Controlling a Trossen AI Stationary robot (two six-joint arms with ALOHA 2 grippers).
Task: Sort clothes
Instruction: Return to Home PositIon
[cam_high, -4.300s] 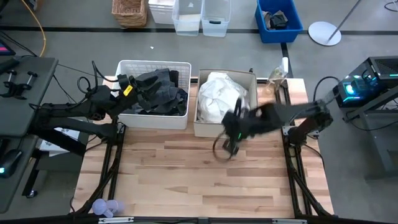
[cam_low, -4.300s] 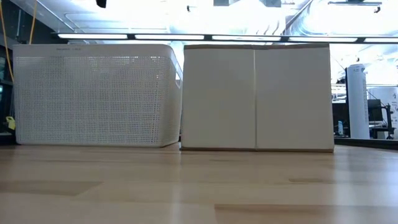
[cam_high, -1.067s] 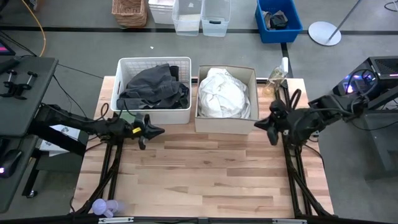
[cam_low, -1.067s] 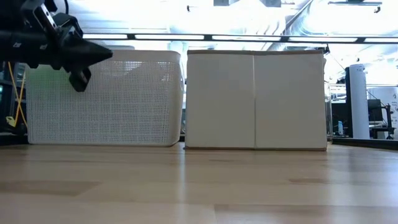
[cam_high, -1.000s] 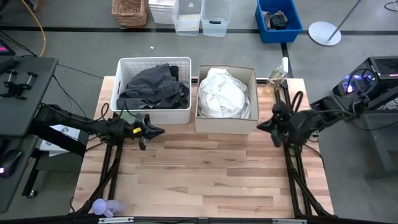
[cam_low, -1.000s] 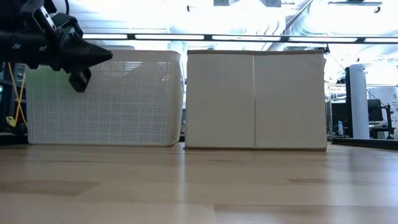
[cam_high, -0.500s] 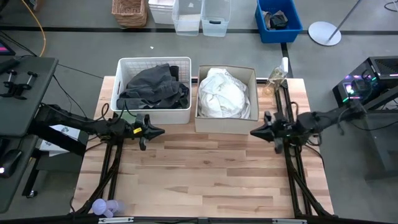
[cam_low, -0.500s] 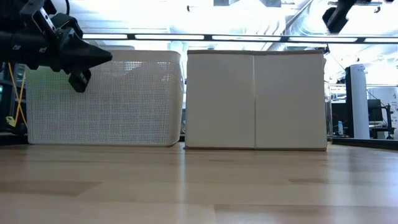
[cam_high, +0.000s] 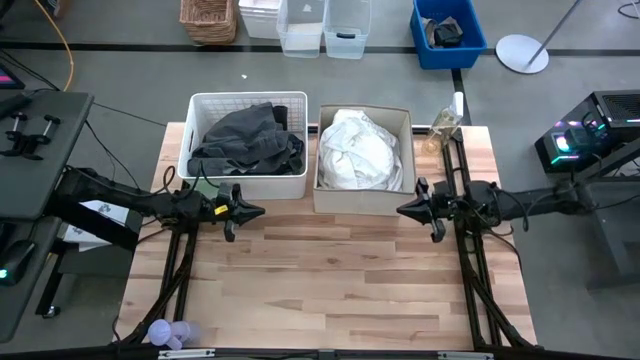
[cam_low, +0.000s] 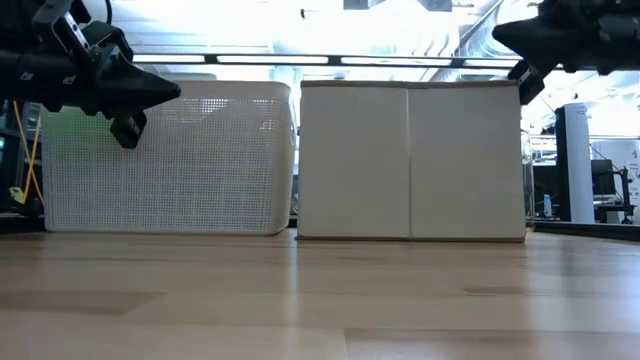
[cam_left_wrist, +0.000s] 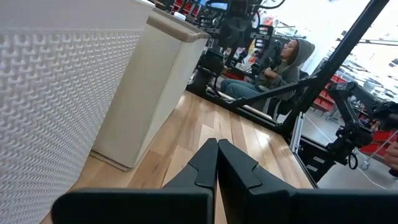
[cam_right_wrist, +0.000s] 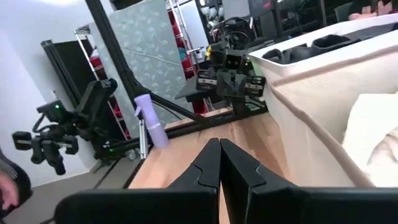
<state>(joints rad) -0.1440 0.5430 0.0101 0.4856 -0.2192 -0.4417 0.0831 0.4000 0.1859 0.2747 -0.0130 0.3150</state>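
Dark grey clothes (cam_high: 245, 142) lie heaped in the white slotted basket (cam_high: 200, 105). White clothes (cam_high: 358, 150) fill the beige box (cam_high: 360, 203) beside it. My left gripper (cam_high: 262, 211) hovers shut, level, in front of the basket's near wall, pointing toward the table's right; its fingertips meet in the left wrist view (cam_left_wrist: 217, 144). My right gripper (cam_high: 400, 211) hovers shut in front of the box's near right corner, pointing toward the table's left (cam_right_wrist: 219, 144). In the low view, both grippers (cam_low: 175, 90) (cam_low: 497, 33) hang well above the tabletop. Neither holds anything.
Bare wooden tabletop (cam_high: 330, 285) stretches in front of basket and box. A purple spray bottle (cam_high: 165, 333) stands at the near left corner, and a small bottle (cam_high: 445, 125) stands at the far right. Bins stand on the floor beyond. A seated person (cam_left_wrist: 280, 62) shows past the table's right side.
My right gripper has come down a little and turned, and is now level by the box's near right corner; it stays shut.
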